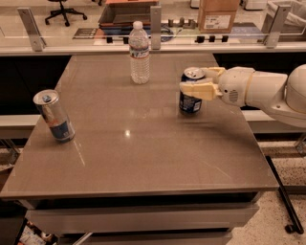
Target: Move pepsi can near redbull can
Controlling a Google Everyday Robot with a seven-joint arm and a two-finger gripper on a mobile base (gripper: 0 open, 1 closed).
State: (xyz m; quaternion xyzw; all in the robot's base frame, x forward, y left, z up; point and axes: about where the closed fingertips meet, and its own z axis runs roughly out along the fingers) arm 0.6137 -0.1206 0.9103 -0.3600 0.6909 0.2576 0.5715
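Note:
The pepsi can (190, 104), dark blue with a silver top, stands upright on the right side of the brown table (143, 158). My gripper (195, 80) reaches in from the right, with one cream finger (197, 90) across the can's front and the other behind its top; it is shut on the can. The redbull can (55, 116), slim with a silver upper body and blue lower part, stands tilted-looking near the table's left edge, far from the pepsi can.
A clear water bottle (139, 52) stands at the back middle of the table, left of the pepsi can. A counter with glass-panel posts, a cardboard box (218, 14) and a tray runs behind the table. My white arm (267, 88) overhangs the right edge.

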